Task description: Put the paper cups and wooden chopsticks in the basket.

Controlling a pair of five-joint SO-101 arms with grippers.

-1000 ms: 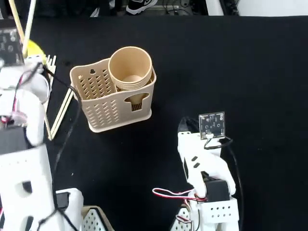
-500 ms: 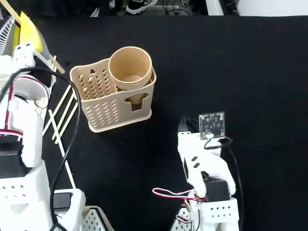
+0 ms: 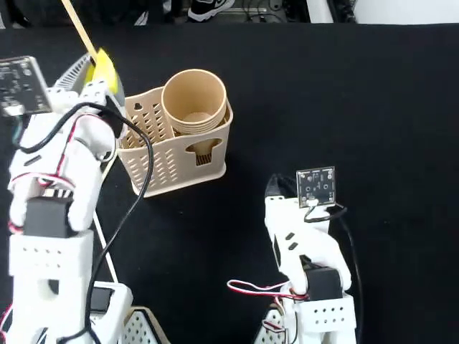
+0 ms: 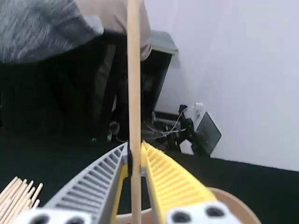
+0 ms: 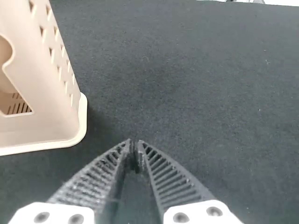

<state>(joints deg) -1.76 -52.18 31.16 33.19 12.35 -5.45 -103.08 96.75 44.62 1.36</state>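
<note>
Showing two arms at a black desk [image 3: 344,107], the overhead view has the left arm [image 3: 57,186] raised along the desk's left side, its wrist bent so that the left fingers [image 3: 104,68] sit just beside the left end of the basket [image 3: 179,154]. The left fingers [image 4: 145,156], one grey and one yellow, are clamped on one wooden chopstick [image 4: 134,70], which stands between them and points up and away from the desk [image 3: 77,25]. The right arm [image 3: 308,244] is folded low near the desk's front edge, well apart from the left arm; the right fingers [image 5: 141,153] are pressed together with nothing between them, aimed at the bare desk near a lower corner of the basket [image 5: 42,93]. One basket stands upright, holding one nested stack of paper cups [image 3: 193,100] in its right half; the number of cups in the stack cannot be told. Several loose chopsticks [image 4: 18,198] lie on the desk beneath the left arm, their count unclear.
</note>
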